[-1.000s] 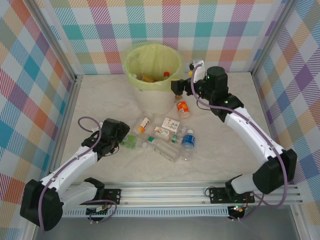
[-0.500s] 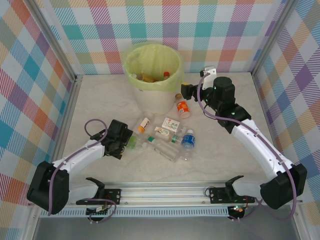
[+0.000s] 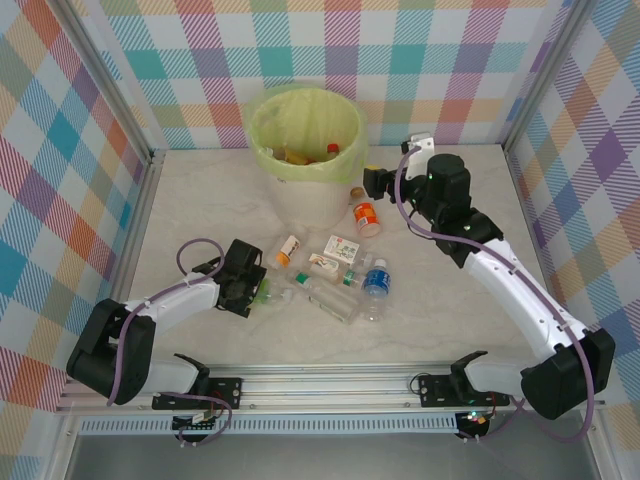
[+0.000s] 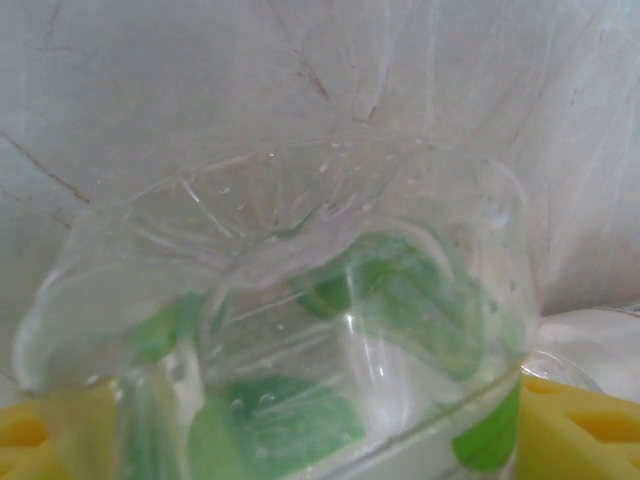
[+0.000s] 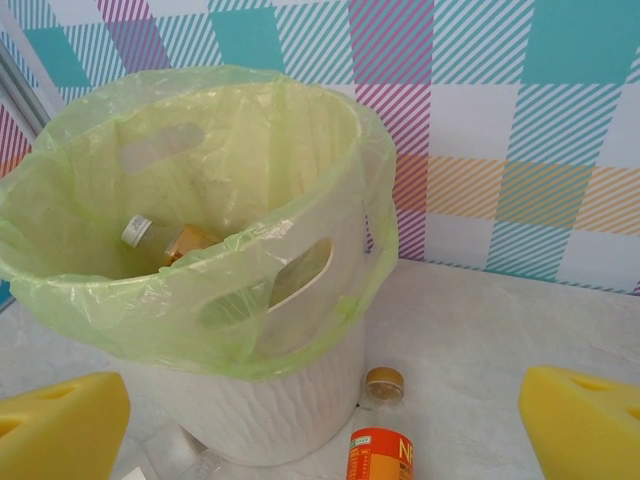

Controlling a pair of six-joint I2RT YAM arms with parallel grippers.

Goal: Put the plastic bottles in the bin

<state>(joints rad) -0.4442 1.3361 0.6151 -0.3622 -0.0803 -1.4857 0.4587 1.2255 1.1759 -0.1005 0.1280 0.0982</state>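
Note:
My left gripper [image 3: 256, 291] lies low on the table, left of the pile. A clear plastic bottle with a green label [image 4: 330, 330] lies between its yellow pads [image 4: 575, 430], which are still closing on it. The same bottle [image 3: 266, 289] pokes out of the fingers in the top view. My right gripper [image 3: 363, 181] hovers open and empty beside the bin [image 3: 345, 125], a white bucket with a yellow-green bag holding several bottles [image 5: 150, 235]. An orange-labelled bottle [image 5: 380, 455] lies on the table below the right gripper [image 5: 320, 440], against the bin's wall [image 5: 290, 400].
Several loose bottles lie mid-table: an orange-capped one [image 3: 288, 250], two white-labelled ones [image 3: 342, 247], a blue-labelled one [image 3: 376, 281] and a long clear one [image 3: 332, 300]. Checked walls close in the back and both sides. The rail [image 3: 330, 385] runs along the near edge.
The left gripper slid right onto the green-labelled bottle and its jaws narrowed around it. The right gripper drew back from over the bin's rim to the right, then slowed.

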